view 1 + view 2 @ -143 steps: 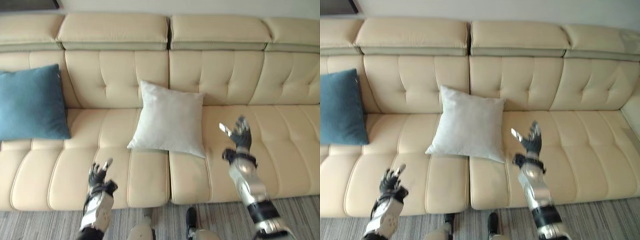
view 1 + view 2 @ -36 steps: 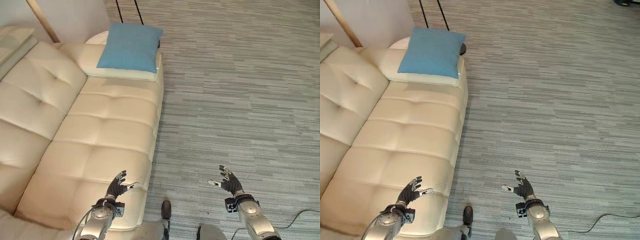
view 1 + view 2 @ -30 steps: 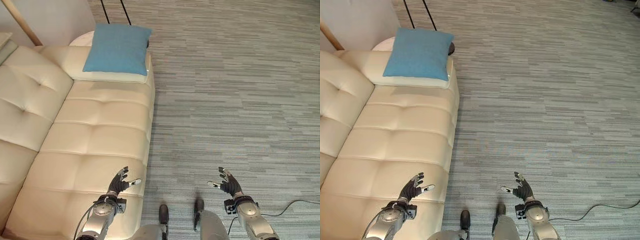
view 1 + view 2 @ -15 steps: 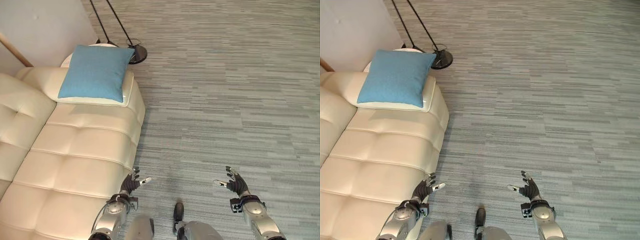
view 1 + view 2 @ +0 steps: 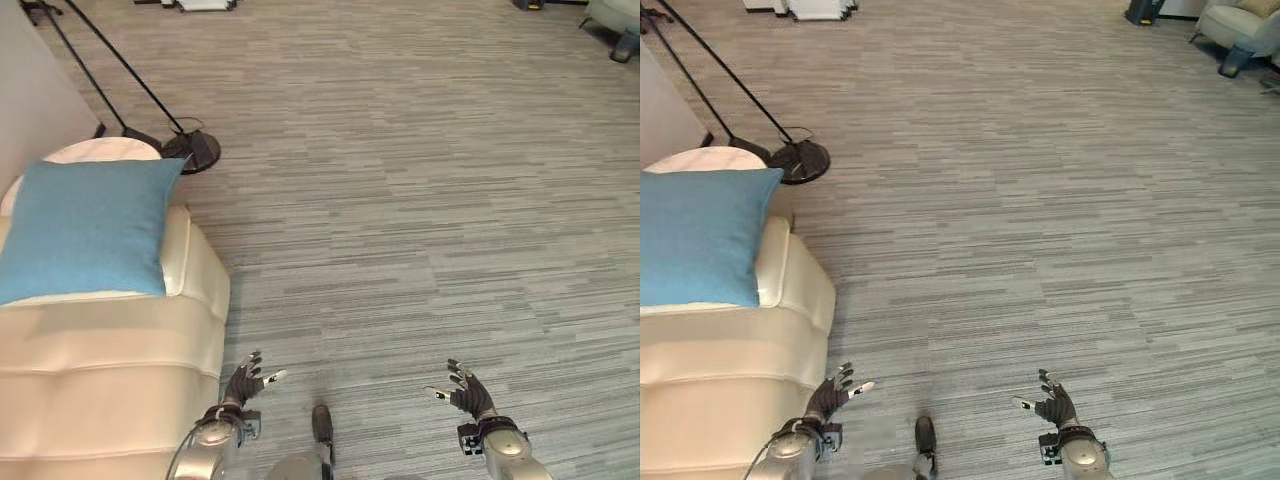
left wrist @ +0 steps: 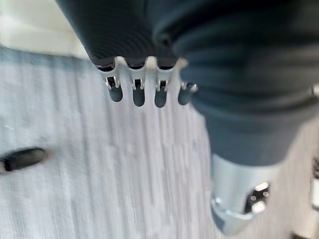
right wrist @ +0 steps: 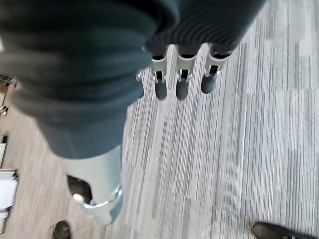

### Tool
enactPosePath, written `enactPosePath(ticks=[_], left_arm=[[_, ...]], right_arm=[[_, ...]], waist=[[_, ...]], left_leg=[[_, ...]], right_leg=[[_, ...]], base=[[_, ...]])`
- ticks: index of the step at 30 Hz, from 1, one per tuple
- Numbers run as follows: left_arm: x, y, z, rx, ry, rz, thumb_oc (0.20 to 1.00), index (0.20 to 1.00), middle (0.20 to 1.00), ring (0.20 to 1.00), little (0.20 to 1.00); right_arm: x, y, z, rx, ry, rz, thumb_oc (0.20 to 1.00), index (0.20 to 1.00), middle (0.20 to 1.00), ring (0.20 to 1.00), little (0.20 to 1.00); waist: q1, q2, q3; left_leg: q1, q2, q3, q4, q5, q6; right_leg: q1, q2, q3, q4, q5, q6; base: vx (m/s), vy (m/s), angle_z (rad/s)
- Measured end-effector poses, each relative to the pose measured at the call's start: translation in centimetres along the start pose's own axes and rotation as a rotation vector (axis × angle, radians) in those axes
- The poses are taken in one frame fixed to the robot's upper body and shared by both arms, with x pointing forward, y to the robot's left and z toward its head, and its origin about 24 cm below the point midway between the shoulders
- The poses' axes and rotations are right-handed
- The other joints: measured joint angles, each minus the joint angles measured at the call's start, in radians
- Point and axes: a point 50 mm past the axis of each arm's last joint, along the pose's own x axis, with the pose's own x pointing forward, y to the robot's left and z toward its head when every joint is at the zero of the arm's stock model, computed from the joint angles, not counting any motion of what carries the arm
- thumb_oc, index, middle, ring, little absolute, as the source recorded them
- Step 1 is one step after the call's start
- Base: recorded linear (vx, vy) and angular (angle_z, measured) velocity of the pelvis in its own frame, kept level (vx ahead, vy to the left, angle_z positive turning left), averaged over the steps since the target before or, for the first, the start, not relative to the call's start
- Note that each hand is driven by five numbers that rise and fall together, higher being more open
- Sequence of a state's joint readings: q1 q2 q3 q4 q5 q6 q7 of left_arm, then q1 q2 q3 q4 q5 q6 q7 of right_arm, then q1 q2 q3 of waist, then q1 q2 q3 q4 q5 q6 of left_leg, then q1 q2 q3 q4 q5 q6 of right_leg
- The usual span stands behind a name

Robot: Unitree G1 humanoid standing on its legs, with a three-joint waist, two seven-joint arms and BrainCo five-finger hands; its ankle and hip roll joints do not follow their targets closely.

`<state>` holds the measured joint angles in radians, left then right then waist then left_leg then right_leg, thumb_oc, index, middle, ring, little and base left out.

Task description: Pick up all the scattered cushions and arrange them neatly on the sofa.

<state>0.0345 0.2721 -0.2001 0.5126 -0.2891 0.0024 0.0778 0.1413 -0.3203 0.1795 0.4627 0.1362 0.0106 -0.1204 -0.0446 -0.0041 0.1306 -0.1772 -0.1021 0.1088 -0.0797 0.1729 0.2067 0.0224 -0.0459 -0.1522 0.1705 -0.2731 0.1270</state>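
Atop the sofa (image 5: 110, 370) end lies the blue cushion (image 5: 85, 228), diagonal from the nearer left robot hand (image 5: 243, 383); both it and the right robot hand (image 5: 464, 392) are spread, empty.

- The camera swung from facing the sofa (image 5: 110, 380) head-on to looking along its end and out over the striped floor (image 5: 420, 200); the backrest, the white cushion and the darker blue cushion left the view.
- A light blue cushion (image 5: 85, 228) on the sofa's end came into view, first far up the frame, then large at the left edge.
- A floor lamp base (image 5: 192, 150) with its dark poles appeared beside the sofa's end.
- The left hand (image 5: 243, 382), earlier over the seat, ended over the floor just past the sofa's edge, fingers spread.
- The right hand (image 5: 468, 393), earlier raised over the seat, ended low over the floor, fingers spread.
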Motion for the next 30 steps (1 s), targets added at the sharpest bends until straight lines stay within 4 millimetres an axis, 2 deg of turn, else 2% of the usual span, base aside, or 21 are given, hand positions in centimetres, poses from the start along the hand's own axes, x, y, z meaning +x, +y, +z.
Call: enactPosePath(ticks=[2,4,5,6,8,10,12,13,15,16,17,18,19,20,21,24,25,26,28,29,30], left_arm=[[0.2,0.1,0.5,0.004,-0.020,0.004,1.000,1.000,1.000,1.000,1.000],[0.0,0.8,0.2,0.021,-0.006,0.018,1.000,1.000,1.000,1.000,1.000],[-0.3,1.2,-0.3,0.028,0.013,0.027,1.000,1.000,1.000,1.000,1.000],[-0.7,1.8,-1.2,0.035,0.042,0.041,1.000,1.000,1.000,1.000,1.000],[-1.2,2.5,-1.9,0.052,0.067,0.056,1.000,1.000,1.000,1.000,1.000],[-1.2,2.5,-1.9,0.054,0.067,0.053,1.000,1.000,1.000,1.000,1.000],[-0.8,1.8,-1.3,0.042,0.045,0.038,1.000,1.000,1.000,1.000,1.000],[-0.6,1.6,-0.9,0.039,0.032,0.034,1.000,1.000,1.000,1.000,1.000],[-0.3,1.5,-0.4,0.038,0.018,0.030,1.000,1.000,1.000,1.000,1.000],[0.2,1.1,0.3,0.027,-0.002,0.028,1.000,1.000,1.000,1.000,1.000],[0.6,1.0,0.7,0.035,-0.010,0.027,1.000,1.000,1.000,1.000,1.000],[0.6,0.9,0.9,0.043,-0.013,0.017,1.000,1.000,1.000,1.000,1.000],[0.7,1.0,1.3,0.043,-0.032,0.015,1.000,1.000,1.000,1.000,1.000],[0.7,0.9,1.3,0.041,-0.034,0.015,1.000,1.000,1.000,1.000,1.000],[0.4,0.6,0.6,0.020,-0.014,0.013,1.000,1.000,1.000,1.000,1.000],[-0.5,0.7,-1.3,-0.004,0.040,0.022,1.000,1.000,1.000,1.000,1.000],[-0.7,0.7,-1.7,-0.014,0.053,0.026,1.000,1.000,1.000,1.000,1.000],[-0.6,0.8,-1.9,-0.016,0.063,0.029,1.000,1.000,1.000,1.000,1.000],[-0.4,0.5,-1.8,-0.054,0.065,0.033,1.000,1.000,1.000,1.000,1.000],[-0.3,0.3,-1.7,-0.064,0.057,0.032,1.000,1.000,1.000,1.000,1.000],[-0.7,0.5,-2.4,-0.065,0.081,0.041,1.000,1.000,1.000,1.000,1.000]], right_arm=[[0.0,0.3,-0.1,-0.006,0.008,0.012,1.000,1.000,1.000,1.000,1.000],[0.4,0.9,0.6,0.000,-0.010,0.035,1.000,1.000,1.000,1.000,1.000],[0.5,1.0,0.9,-0.004,-0.018,0.039,1.000,1.000,1.000,1.000,1.000],[0.5,1.0,0.9,-0.003,-0.016,0.041,1.000,1.000,1.000,1.000,1.000],[0.4,1.0,0.6,0.000,-0.007,0.039,1.000,1.000,1.000,1.000,1.000],[0.3,1.0,0.5,0.000,-0.005,0.040,1.000,1.000,1.000,1.000,1.000],[0.4,1.0,0.7,-0.001,-0.007,0.041,1.000,1.000,1.000,1.000,1.000],[0.4,1.1,0.8,-0.001,-0.010,0.044,1.000,1.000,1.000,1.000,1.000],[0.4,1.1,0.6,0.000,-0.006,0.044,1.000,1.000,1.000,1.000,1.000],[0.2,1.1,0.4,0.000,0.001,0.044,1.000,1.000,1.000,1.000,1.000],[0.3,1.1,0.5,0.001,-0.003,0.041,1.000,1.000,1.000,1.000,1.000],[0.2,1.2,0.2,0.004,0.004,0.043,1.000,1.000,1.000,1.000,1.000],[0.1,1.4,0.1,0.012,0.010,0.045,1.000,1.000,1.000,1.000,1.000],[0.1,1.4,0.1,0.012,0.010,0.045,1.000,1.000,1.000,1.000,1.000],[0.4,1.3,0.2,0.010,0.014,0.042,1.000,1.000,1.000,1.000,1.000],[0.8,1.0,1.0,0.009,-0.014,0.036,1.000,1.000,1.000,1.000,1.000],[1.2,0.7,1.9,0.010,-0.039,0.030,1.000,1.000,1.000,1.000,1.000],[1.4,0.6,2.4,0.014,-0.050,0.027,1.000,1.000,1.000,1.000,1.000],[1.6,0.2,2.8,0.003,-0.063,0.018,1.000,1.000,1.000,1.000,1.000],[1.4,0.0,2.3,0.000,-0.051,0.010,1.000,1.000,1.000,1.000,1.000],[1.5,0.1,2.5,0.000,-0.056,0.011,1.000,1.000,1.000,1.000,1.000]], waist=[[0.005,-0.006,-0.003],[0.038,-0.009,-0.003],[0.045,-0.007,-0.001],[0.053,-0.001,0.001],[0.053,-0.013,-0.004],[0.052,-0.024,-0.004],[0.035,0.003,0.016],[0.028,0.013,0.030],[0.017,0.014,0.039],[0.006,0.002,0.056],[-0.003,0.003,0.059],[-0.025,-0.009,0.057],[-0.034,-0.036,0.059],[-0.034,-0.038,0.062],[-0.033,-0.020,0.067],[-0.026,0.006,0.066],[-0.018,0.009,0.066],[-0.018,-0.006,0.072],[0.012,-0.033,0.079],[0.031,-0.054,0.080],[0.045,-0.058,0.079]], left_leg=[[0.003,-0.023,-0.023,0.004,-0.016,-0.007],[0.002,-0.031,-0.044,0.017,-0.039,-0.043],[0.011,-0.031,-0.044,0.028,-0.059,-0.060],[0.044,-0.014,-0.053,0.026,-0.078,-0.067],[0.068,-0.013,-0.065,0.029,-0.116,-0.050],[0.081,-0.010,-0.081,0.025,-0.109,-0.035],[0.084,0.016,-0.112,0.025,-0.109,-0.036],[0.091,0.027,-0.121,0.023,-0.112,-0.042],[0.103,0.036,-0.139,0.021,-0.113,-0.071],[0.120,0.035,-0.182,0.030,-0.150,-0.101],[0.101,0.039,-0.217,0.045,-0.164,-0.120],[0.098,0.035,-0.246,0.039,-0.165,-0.121],[0.122,0.033,-0.236,0.028,-0.165,-0.122],[0.129,0.036,-0.234,0.021,-0.165,-0.122],[0.167,0.085,-0.223,0.001,-0.187,-0.144],[0.202,0.175,-0.178,0.042,-0.229,-0.181],[0.174,0.189,-0.178,0.116,-0.232,-0.202],[0.122,0.178,-0.180,0.222,-0.227,-0.228],[-0.029,0.167,-0.176,0.488,-0.180,-0.299],[-0.080,0.161,-0.155,0.605,-0.174,-0.320],[-0.086,0.170,-0.132,0.593,-0.186,-0.304]], right_leg=[[-0.010,-0.061,-0.010,-0.010,0.045,0.020],[-0.003,-0.067,-0.009,0.012,0.049,0.016],[-0.018,-0.067,-0.008,0.077,0.048,0.012],[-0.071,-0.069,-0.005,0.243,0.045,0.014],[-0.170,-0.088,0.020,0.472,0.052,0.018],[-0.237,-0.101,0.026,0.510,0.015,0.018],[-0.274,-0.077,0.017,0.323,0.009,0.006],[-0.292,-0.063,0.020,0.210,0.035,-0.007],[-0.325,-0.047,0.032,0.023,0.136,-0.003],[-0.364,-0.028,0.076,-0.083,0.249,0.007],[-0.347,-0.009,0.134,-0.185,0.276,0.038],[-0.338,-0.014,0.156,-0.234,0.284,0.045],[-0.322,-0.036,0.154,-0.220,0.294,0.023],[-0.319,-0.035,0.155,-0.219,0.316,0.007],[-0.295,-0.009,0.124,-0.190,0.354,-0.030],[-0.235,0.056,0.073,-0.180,0.374,-0.078],[-0.224,0.072,0.051,-0.178,0.360,-0.104],[-0.209,0.063,0.039,-0.189,0.349,-0.120],[-0.181,0.050,0.012,-0.187,0.321,-0.166],[-0.176,0.039,-0.004,-0.176,0.327,-0.177],[-0.157,0.040,-0.018,-0.176,0.319,-0.196]], base=[[0.10,0.114,0.53],[0.16,0.177,0.35],[0.13,0.121,0.18],[0.13,0.097,0.10],[0.16,0.062,0.06],[0.20,0.012,0.06],[0.21,-0.041,0.23],[0.14,-0.040,0.28],[0.30,-0.156,0.46],[0.45,-0.253,0.86],[0.40,-0.233,1.34],[0.29,-0.162,1.48],[0.30,-0.187,1.14],[0.20,-0.131,0.89],[0.20,-0.147,0.56],[0.18,-0.156,0.45],[0.21,-0.189,0.52],[0.13,-0.114,0.64],[0.11,-0.069,0.66],[0.18,-0.042,0.46],[0.23,-0.023,0.39]])
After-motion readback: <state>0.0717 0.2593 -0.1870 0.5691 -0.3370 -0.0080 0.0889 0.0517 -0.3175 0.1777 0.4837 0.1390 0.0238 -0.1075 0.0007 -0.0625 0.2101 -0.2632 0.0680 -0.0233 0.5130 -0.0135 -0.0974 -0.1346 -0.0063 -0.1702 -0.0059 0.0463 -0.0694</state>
